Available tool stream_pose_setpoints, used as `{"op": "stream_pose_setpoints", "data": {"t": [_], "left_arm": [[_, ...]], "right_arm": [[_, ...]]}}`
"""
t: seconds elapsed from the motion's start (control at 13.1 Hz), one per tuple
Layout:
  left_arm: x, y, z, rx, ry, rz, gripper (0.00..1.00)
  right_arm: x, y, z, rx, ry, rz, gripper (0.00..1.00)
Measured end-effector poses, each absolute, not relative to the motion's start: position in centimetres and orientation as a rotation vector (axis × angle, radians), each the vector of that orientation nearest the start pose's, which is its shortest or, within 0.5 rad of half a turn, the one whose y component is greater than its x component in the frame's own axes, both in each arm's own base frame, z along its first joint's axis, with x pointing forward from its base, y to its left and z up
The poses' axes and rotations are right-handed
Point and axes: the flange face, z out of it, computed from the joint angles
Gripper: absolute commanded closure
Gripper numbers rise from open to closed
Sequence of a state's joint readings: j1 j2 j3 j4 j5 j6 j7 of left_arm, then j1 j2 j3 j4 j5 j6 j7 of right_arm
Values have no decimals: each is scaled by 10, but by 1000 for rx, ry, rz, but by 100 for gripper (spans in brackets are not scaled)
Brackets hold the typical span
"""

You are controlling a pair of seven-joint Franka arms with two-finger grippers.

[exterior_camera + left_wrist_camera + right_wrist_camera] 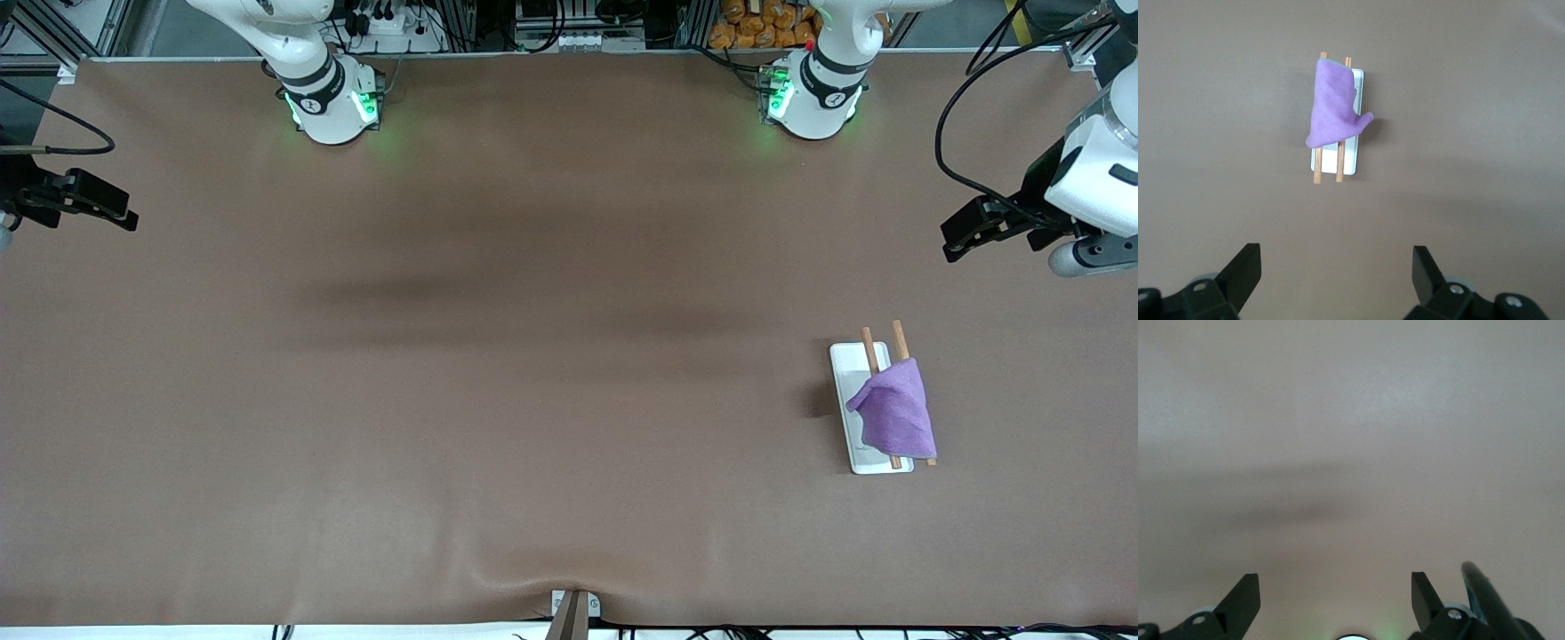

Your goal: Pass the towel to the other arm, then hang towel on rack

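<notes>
two arms share one broad brown table (498, 373), and only the front view takes in all of it, with both white arm bases standing along its top edge. the left arm rises from its base and runs out of frame, and its wrist and hand come back into view at the left arm's end of the table, so the links between are cut off. the left gripper (951, 244) hangs in the air over bare table at that end, well apart from the rack. the right gripper (124, 218) hangs over the right arm's end, its arm almost wholly out of frame, only the dark hand and a cable showing.

the rack (845, 364) stands on the table toward the left arm's end, nearer the front camera than the left gripper. the towel (893, 413) is draped over both wooden rods, covering the part nearer the front camera and much of the white base; the rod ends stick out on either side of it. the thin crosspiece cannot be made out.

the left wrist view looks down on the rack (1357, 120) and towel (1333, 107) from above, with the left gripper (1337, 270) spread wide and holding nothing. the right wrist view shows only blank table (1351, 453) and soft shadows, the right gripper (1336, 590) likewise spread wide and empty.
</notes>
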State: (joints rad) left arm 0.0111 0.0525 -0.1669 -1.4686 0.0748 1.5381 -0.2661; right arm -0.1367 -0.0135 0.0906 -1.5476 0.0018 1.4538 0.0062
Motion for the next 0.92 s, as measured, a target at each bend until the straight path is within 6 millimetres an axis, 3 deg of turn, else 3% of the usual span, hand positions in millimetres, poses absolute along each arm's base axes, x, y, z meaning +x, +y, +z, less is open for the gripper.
{"op": "stream_pose_setpoints", "data": {"t": [0.31, 0.92], "left_arm": [[544, -74, 641, -3090, -191, -22, 0], [514, -62, 631, -3104, -225, 42, 0]], "right_arm": [[533, -21, 647, -3137, 74, 119, 0], [533, -21, 647, -3137, 73, 120, 0]]}}
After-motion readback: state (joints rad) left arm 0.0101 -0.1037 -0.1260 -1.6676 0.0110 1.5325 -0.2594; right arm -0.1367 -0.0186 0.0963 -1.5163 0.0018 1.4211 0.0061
